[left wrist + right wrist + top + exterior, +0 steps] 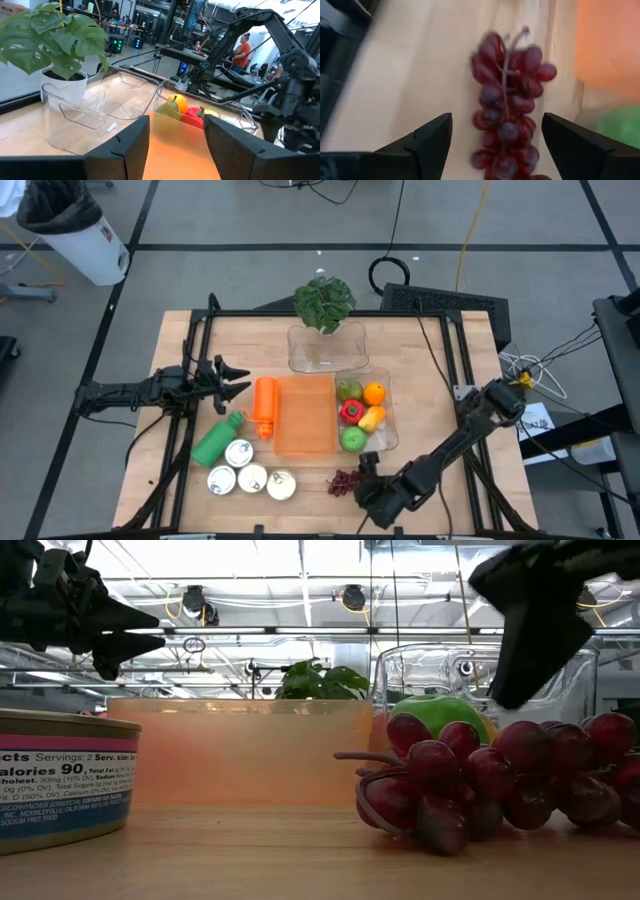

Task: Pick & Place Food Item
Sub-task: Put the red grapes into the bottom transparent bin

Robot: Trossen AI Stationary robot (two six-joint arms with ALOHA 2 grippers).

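Wood fills the table (pixel 420 380), and my bunch of dark red grapes (pixel 345 481) lies low in the middle of the high view, below the clear fruit box (pixel 385 395). My right end effector (pixel 495 145) hangs over them, fingers apart. Soft, light, easily squashed; I'd pinch gently across the fat middle.

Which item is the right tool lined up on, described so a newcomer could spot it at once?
Start at the orange tray mid-table and go to its near right corner, by the clear bin of fruit. There the grapes lie loose on the bare wood, with the open right tool beside them. They are the only dark red bunch, and the only fruit outside a bin.
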